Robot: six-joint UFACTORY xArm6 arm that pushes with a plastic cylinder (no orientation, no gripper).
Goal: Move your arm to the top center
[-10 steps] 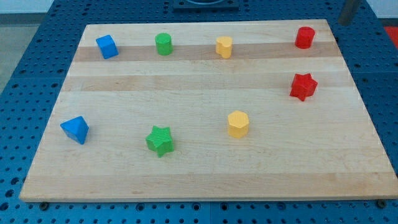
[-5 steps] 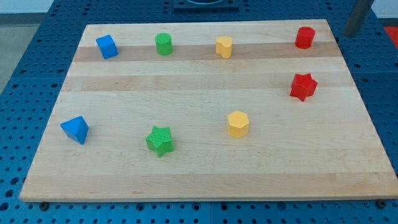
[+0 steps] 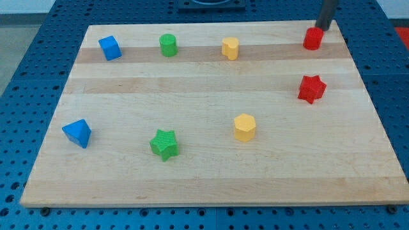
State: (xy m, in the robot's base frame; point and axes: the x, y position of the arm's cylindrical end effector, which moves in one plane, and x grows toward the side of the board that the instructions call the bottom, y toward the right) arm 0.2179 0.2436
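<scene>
My tip (image 3: 322, 29) is at the view's top right, over the board's far edge, just above and right of the red cylinder (image 3: 312, 38), close to it. Along the top row to the left sit a yellow block (image 3: 230, 48), a green cylinder (image 3: 168, 45) and a blue cube (image 3: 110, 48). A red star (image 3: 311, 88) lies below the red cylinder. A yellow hexagon (image 3: 244, 127), a green star (image 3: 165, 144) and a blue wedge-like block (image 3: 77, 133) lie in the lower half.
The wooden board (image 3: 211, 179) lies on a blue perforated table (image 3: 19, 76). A dark fixture (image 3: 211, 4) stands beyond the board's top edge at centre.
The rod has moved left from beyond the board's top right corner to just by the red cylinder. No block has moved.
</scene>
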